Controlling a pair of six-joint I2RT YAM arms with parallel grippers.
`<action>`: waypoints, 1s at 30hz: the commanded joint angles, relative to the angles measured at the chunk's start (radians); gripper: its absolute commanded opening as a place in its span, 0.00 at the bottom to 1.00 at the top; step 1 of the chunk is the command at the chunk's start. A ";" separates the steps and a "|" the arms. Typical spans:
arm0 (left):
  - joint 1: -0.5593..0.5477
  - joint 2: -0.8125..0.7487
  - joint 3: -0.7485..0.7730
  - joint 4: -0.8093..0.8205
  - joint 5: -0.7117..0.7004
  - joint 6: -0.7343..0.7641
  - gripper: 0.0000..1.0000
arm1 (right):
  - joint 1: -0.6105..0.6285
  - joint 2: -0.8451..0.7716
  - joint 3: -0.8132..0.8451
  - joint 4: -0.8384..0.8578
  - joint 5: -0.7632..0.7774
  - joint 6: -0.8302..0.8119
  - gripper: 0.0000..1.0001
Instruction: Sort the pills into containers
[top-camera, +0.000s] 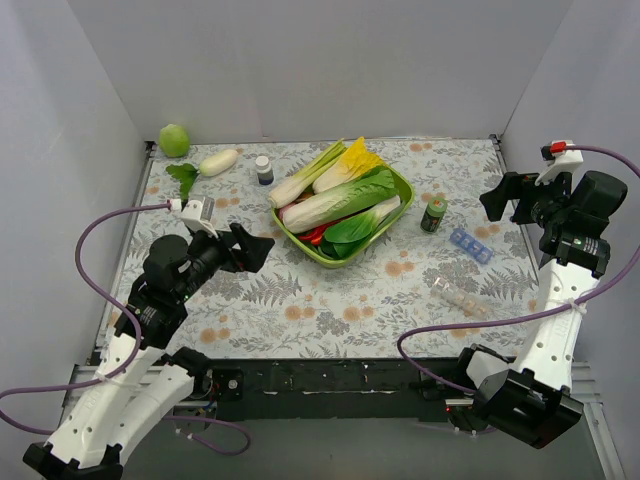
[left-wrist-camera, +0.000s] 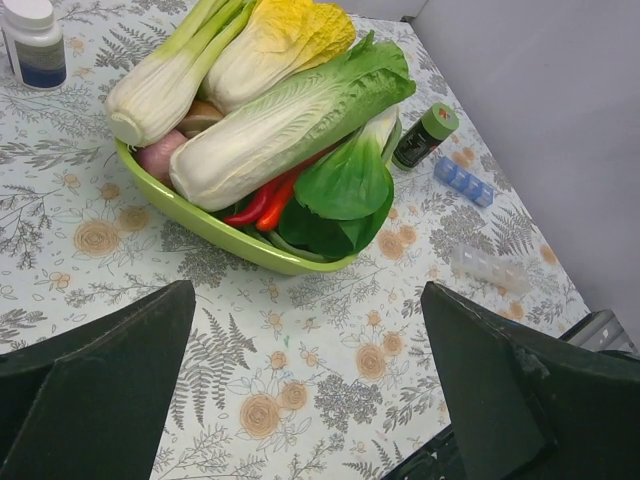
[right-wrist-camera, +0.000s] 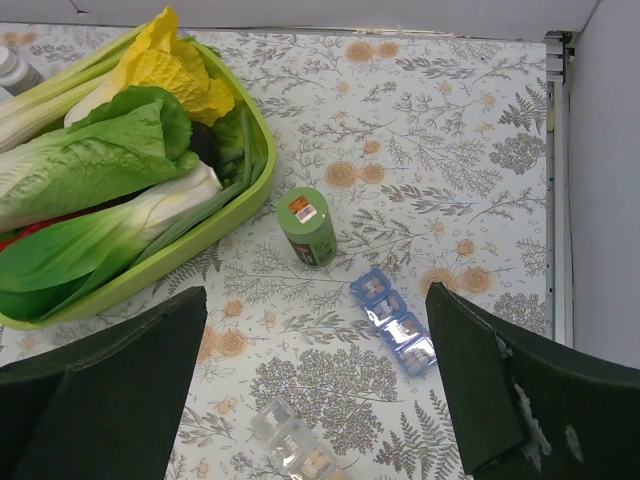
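The clear pill-organizer strip (top-camera: 461, 297) lies on the flowered cloth at the right front; it also shows in the right wrist view (right-wrist-camera: 295, 446) with pale pills inside, and in the left wrist view (left-wrist-camera: 490, 267). A blue compartment strip (top-camera: 470, 245) lies behind it and shows in the right wrist view (right-wrist-camera: 393, 319) holding pills. My left gripper (top-camera: 253, 248) is open and empty above the cloth, left of the green tray. My right gripper (top-camera: 497, 199) is open and empty, raised above the two strips.
A green tray (top-camera: 397, 184) of leafy vegetables and red peppers stands in the middle. A small green bottle (top-camera: 433, 214) stands right of it. A white bottle (top-camera: 264, 169), a white vegetable (top-camera: 219, 162) and a green fruit (top-camera: 174, 140) sit at the back left. Grey walls close in the sides.
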 joint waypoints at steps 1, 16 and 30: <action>0.005 -0.012 0.017 -0.020 -0.016 0.017 0.98 | -0.002 -0.004 0.048 0.032 -0.038 -0.011 0.98; 0.006 -0.032 -0.107 0.021 0.023 -0.060 0.98 | 0.091 0.080 -0.067 -0.552 -0.363 -1.031 0.98; 0.005 -0.086 -0.239 0.081 0.119 -0.108 0.98 | 0.245 0.012 -0.496 -0.277 0.174 -1.259 0.97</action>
